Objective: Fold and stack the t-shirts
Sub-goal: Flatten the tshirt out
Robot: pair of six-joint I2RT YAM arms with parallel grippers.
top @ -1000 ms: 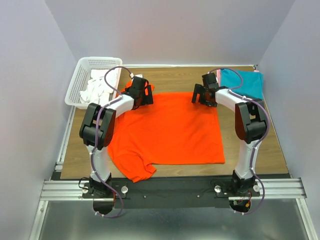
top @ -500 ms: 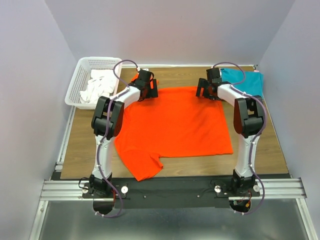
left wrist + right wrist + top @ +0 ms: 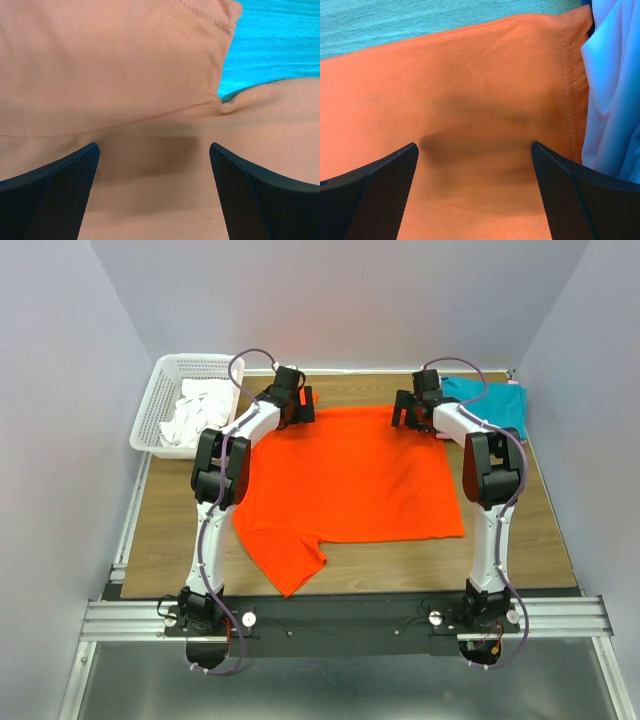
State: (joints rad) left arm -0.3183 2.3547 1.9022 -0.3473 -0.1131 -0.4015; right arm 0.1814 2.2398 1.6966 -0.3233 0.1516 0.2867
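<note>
Vs 1 s ago: both arms have stretched further out and the bright orange-red cotton t-shirt (image 3: 350,480) has slid w/ them toward the far side of the brown wooden table (image 3: 170,530). Its near hem now lies well back from the arm bases. It's also flatter and squarer than it was.

L gripper (image 3: 297,410) sits at the shirt's far-left corner and R gripper (image 3: 405,410) at its far-right corner. In the wrist views both sets of jaws stand wide apart, nothing pinched, orange cloth spread under and between them (L (image 3: 153,150), R (image 3: 474,147)). A stitched hem edge shows just ahead of each.

My read: the spread-out step is about done and the fold hasn't started.

Shirt look: body mostly smooth, w/ faint creases only. The sleeve nearest the L arm's base sticks out as a rumpled flap, so it prob needs tucking before folding.

A teal folded shirt (image 3: 490,405) lies just to the R gripper's outer side. A white plastic mesh basket (image 3: 165,390) holding white cloth (image 3: 195,415) is out past the L gripper.
</note>
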